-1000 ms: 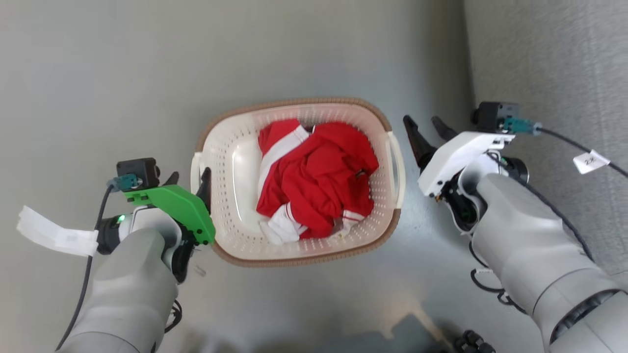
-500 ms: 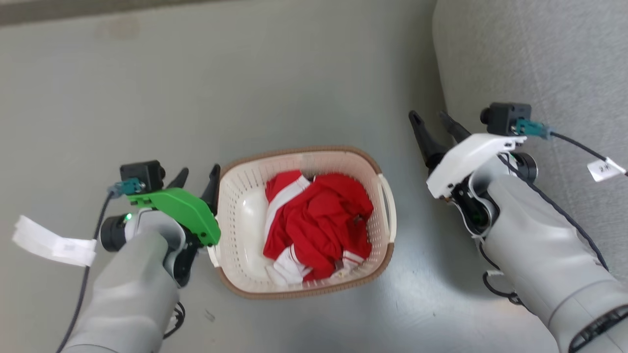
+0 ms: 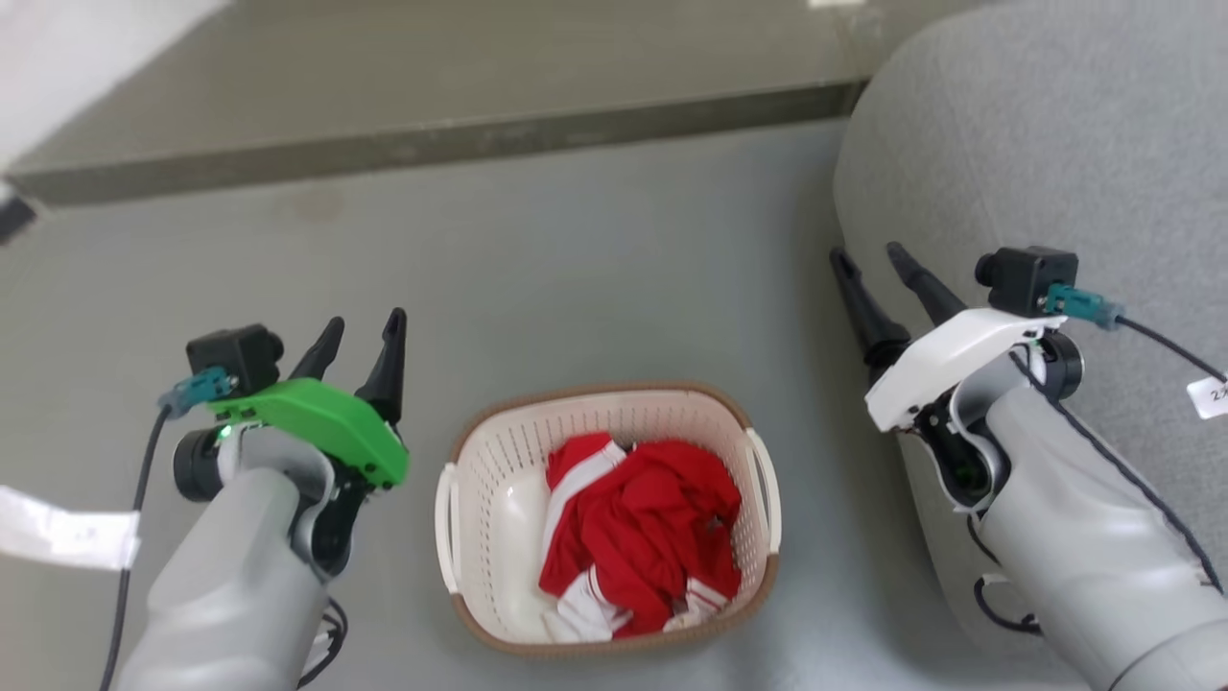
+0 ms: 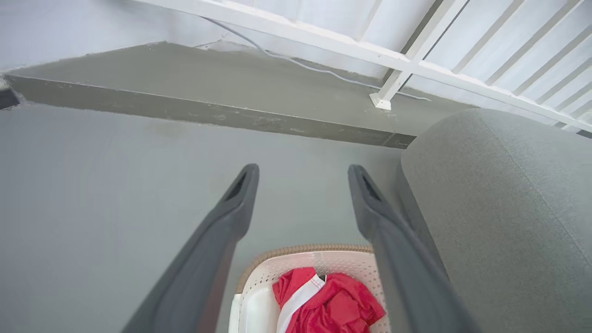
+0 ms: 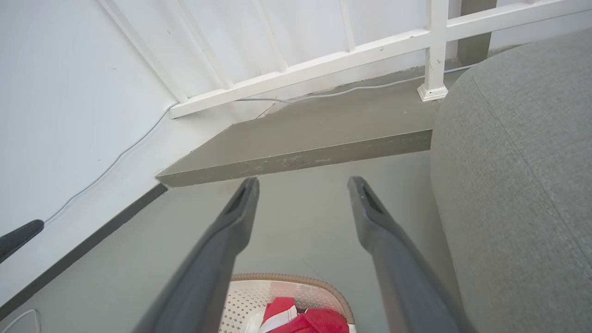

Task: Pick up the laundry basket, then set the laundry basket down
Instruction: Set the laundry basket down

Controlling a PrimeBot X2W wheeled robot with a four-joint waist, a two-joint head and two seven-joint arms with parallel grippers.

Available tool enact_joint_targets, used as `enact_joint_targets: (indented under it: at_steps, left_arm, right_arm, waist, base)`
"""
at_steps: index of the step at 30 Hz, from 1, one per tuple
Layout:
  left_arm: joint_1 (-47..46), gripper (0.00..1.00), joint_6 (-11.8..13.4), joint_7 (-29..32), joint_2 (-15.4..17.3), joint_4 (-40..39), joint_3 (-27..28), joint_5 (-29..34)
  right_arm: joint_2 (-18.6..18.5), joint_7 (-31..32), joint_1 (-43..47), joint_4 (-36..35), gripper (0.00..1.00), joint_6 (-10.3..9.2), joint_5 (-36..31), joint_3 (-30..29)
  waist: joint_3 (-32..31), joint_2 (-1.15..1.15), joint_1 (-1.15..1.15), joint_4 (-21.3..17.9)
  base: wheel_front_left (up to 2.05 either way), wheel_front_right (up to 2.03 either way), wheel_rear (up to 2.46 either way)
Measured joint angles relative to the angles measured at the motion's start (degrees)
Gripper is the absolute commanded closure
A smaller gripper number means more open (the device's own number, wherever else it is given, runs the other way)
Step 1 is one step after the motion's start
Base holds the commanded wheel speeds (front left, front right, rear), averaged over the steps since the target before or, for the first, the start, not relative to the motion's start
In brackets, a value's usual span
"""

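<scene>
The laundry basket (image 3: pixel 484 470) stands on the grey floor (image 3: pixel 576 269), near the robot, with red and white clothes (image 3: pixel 652 537) inside it. The left hand (image 3: pixel 365 321) is to the left of the basket, spread apart, holding nothing and not touching it. The right hand (image 3: pixel 868 252), also spread and empty, is on the right, in front of the grey sofa (image 3: pixel 1036 144).

The laundry basket (image 3: pixel 494 451), lower centre of the head view, is cream-white and dotted with small holes, with a brown woven-look rim and white handles. The garment (image 3: pixel 652 537) in it is red with white stripes. At lower left, the left gripper (image 3: pixel 365 323) has a bright green cover and dark fingers. The right gripper (image 3: pixel 868 252) has a white cover. The floor (image 3: pixel 595 259) is plain grey, and the upholstery (image 3: pixel 1007 144) at the right is speckled grey.
</scene>
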Motion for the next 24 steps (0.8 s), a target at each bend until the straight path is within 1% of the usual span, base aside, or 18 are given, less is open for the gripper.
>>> enact_joint_targets:
  at_steps: [4, 6, 11, 15, 16, 18, 20, 24]
  left_arm:
    - [3.0, 0.00, 0.0, 0.0, 1.3, -3.4, 3.0, 1.4]
    - [4.5, 0.00, 0.1, 0.0, 1.8, -5.3, 4.7, 2.6]
    - [8.0, 0.00, 1.3, 0.0, 1.9, -10.4, 6.6, 5.3]
    - [10.4, 0.00, 2.6, 0.0, 2.3, -15.4, 9.8, 7.7]
    - [12.1, 0.00, 3.1, -0.1, 2.3, -17.6, 11.2, 8.1]
    - [14.0, 0.00, 3.4, -0.2, 2.3, -19.5, 12.1, 9.2]
    - [15.7, 0.00, 3.6, -0.2, 2.2, -21.9, 13.1, 10.5]
    - [17.9, 0.00, 3.9, -0.2, 2.2, -26.5, 15.0, 12.8]
  right_arm:
    - [0.2, 0.0, 2.3, -3.6, 0.00, -0.10, -2.9, -0.9]
    - [0.2, 0.0, 3.6, -5.4, 0.00, -0.59, -3.7, -2.1]
    - [-0.3, 0.0, 7.2, -9.6, 0.00, -1.71, -6.0, -4.5]
    - [-0.4, 0.0, 9.7, -13.4, 0.00, -2.71, -7.5, -6.2]
    - [-0.6, 0.0, 10.5, -15.4, 0.00, -3.15, -8.2, -7.5]
    - [-0.7, 0.0, 11.5, -17.0, 0.00, -3.64, -9.1, -8.7]
    - [-0.8, 0.0, 12.8, -18.5, 0.00, -4.63, -9.7, -9.9]
    - [-1.1, 0.0, 15.0, -20.7, 0.00, -5.28, -10.9, -11.4]
  waist:
    - [-3.3, 0.00, 0.00, 0.3]
    - [-5.0, 0.00, 0.00, 0.4]
    - [-8.9, 0.00, 0.00, 0.5]
    - [-11.4, 0.00, 0.00, 0.6]
    - [-12.3, 0.00, 0.00, 0.6]
    - [-12.9, 0.00, 0.00, 0.6]
    - [-13.4, 0.00, 0.00, 0.5]
    - [-13.8, 0.00, 0.00, 0.5]
  base:
    - [0.00, 0.00, 0.00]
    - [0.00, 0.00, 0.00]
    - [0.00, 0.00, 0.00]
    - [0.00, 0.00, 0.00]
    - [0.00, 0.00, 0.00]
    - [0.00, 0.00, 0.00]
    - [0.00, 0.00, 0.00]
    - [0.00, 0.00, 0.00]
